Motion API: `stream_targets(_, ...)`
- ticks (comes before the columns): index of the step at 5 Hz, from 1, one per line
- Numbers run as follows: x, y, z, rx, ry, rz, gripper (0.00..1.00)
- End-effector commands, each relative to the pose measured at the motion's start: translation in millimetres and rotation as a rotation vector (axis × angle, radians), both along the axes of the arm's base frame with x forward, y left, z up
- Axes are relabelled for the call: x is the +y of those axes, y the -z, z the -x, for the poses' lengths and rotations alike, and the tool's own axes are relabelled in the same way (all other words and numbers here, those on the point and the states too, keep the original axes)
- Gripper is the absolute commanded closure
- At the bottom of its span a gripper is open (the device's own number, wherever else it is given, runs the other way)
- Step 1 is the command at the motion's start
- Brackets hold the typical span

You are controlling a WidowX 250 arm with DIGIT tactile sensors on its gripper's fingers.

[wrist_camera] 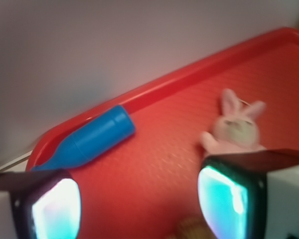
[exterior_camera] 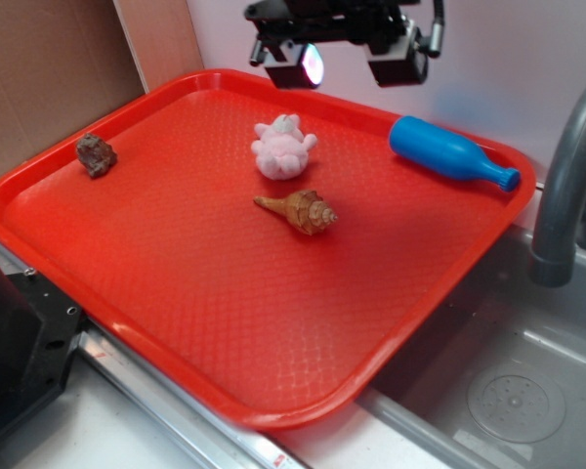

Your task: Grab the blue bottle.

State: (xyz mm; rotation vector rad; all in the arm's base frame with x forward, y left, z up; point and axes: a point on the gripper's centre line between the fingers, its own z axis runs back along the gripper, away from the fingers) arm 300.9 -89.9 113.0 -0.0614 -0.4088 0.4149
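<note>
The blue bottle (exterior_camera: 451, 152) (wrist_camera: 87, 140) lies on its side at the tray's (exterior_camera: 176, 293) (wrist_camera: 189, 74) two o'clock edge, neck pointing toward four o'clock. The gripper (exterior_camera: 350, 61) (wrist_camera: 139, 204) hangs above the tray's twelve o'clock rim, its fingers (wrist_camera: 224, 199) spread apart and holding nothing. A pink bunny (exterior_camera: 283, 147) (wrist_camera: 234, 127) sits near the center, a shell (exterior_camera: 301, 210) just beside it at five o'clock, and a rock (exterior_camera: 96, 153) rests at nine o'clock.

Bright even light, soft shadows, wrist view blurred
</note>
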Motion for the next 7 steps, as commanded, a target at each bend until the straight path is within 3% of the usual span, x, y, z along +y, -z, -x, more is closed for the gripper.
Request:
stream_targets(1, -4.4, 1.8, -50.6, -0.038, 0.038, 0.006, 0.0)
stream_targets(4, -11.5, 35.9, -73.2, 0.061, 0.037, 0.011, 0.0)
stream_targets(6, -9.1, 64.3, -54.8, 0.167, 0.011, 0.021, 0.0)
stream_targets(7, -15.8, 69.7, -6.0, 0.212, -0.004, 0.015, 0.62)
